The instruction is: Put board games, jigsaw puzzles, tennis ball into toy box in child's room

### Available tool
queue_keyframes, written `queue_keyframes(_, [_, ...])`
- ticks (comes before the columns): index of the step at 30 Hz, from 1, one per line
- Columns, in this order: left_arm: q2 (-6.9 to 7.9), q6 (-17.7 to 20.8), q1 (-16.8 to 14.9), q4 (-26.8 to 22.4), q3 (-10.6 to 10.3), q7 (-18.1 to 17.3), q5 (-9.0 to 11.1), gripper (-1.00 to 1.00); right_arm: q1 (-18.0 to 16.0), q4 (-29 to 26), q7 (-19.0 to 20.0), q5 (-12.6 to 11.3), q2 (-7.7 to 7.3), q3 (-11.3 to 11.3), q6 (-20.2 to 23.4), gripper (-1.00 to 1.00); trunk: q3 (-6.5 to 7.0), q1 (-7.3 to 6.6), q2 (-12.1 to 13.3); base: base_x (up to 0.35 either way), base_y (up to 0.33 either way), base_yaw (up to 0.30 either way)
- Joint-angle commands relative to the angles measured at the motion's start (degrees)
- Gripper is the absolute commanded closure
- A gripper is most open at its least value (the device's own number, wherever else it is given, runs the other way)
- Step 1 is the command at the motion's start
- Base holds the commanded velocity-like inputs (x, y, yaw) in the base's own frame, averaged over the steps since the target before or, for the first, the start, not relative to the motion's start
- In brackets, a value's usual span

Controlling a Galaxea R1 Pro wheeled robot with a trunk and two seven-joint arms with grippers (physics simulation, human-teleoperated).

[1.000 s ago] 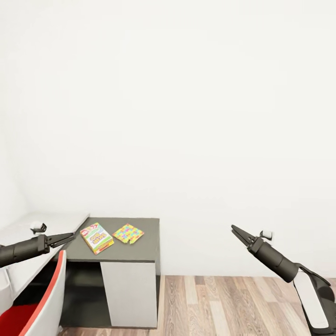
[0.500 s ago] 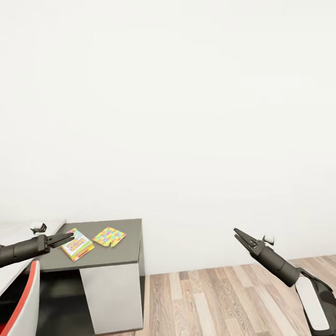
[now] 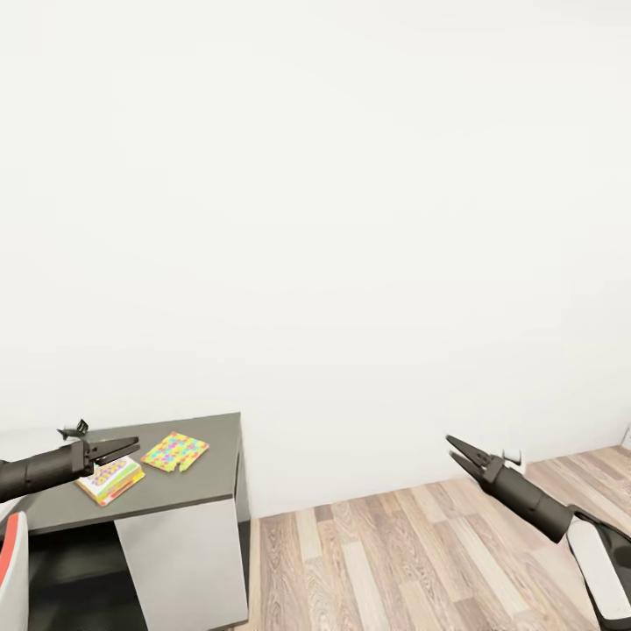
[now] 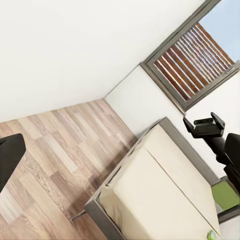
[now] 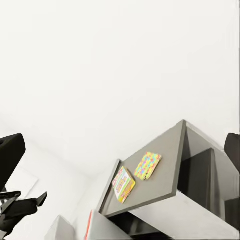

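Where the grey table point(image 3: 215, 438) ends, two flat boxes point(image 3: 175, 450) lie.

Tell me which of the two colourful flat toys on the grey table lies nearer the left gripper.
The board game box, thicker with a printed cover, lies right under the left gripper; the thin jigsaw puzzle sits farther along the table.

On the tabletop point(image 3: 210, 473) at the left, a board game point(image 3: 109, 479) lies left of a puzzle point(image 3: 174, 451).

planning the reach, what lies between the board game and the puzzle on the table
Bare grey table top, in the head view: board game and jigsaw puzzle lie apart.
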Motion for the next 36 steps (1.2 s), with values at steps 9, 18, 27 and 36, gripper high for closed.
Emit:
queue_keyframes(9, [0.01,0.6,0.0,0.0,0.0,-0.2,0.0,-1.0,-0.1,0.7,-0.6,-0.1,-0.65,-0.1,1.2,-1.0,-0.85,0.01,0.0,0.0,0.0,-0.012])
queue_keyframes(18, [0.01,0.6,0.0,0.0,0.0,-0.2,0.0,-1.0,0.2,0.7,-0.5,-0.4,-0.6,-1.7,1.2,-1.0,-1.7,0.01,0.0,0.0,0.0,0.024])
queue_keyframes(27, [-0.02,0.6,0.0,0.0,0.0,-0.2,0.0,-1.0,0.1,1.0,-0.4,-0.5,-0.59,-2.1,1.3,-1.0,-2.32,0.01,0.0,0.0,0.0,-0.151])
queue_keyframes(36, [0.0,0.6,0.0,0.0,0.0,-0.2,0.0,-1.0,0.3,1.0,-0.1,-0.5,-0.59,-2.2,1.3,-1.0,-2.46,0.01,0.0,0.0,0.0,-0.262])
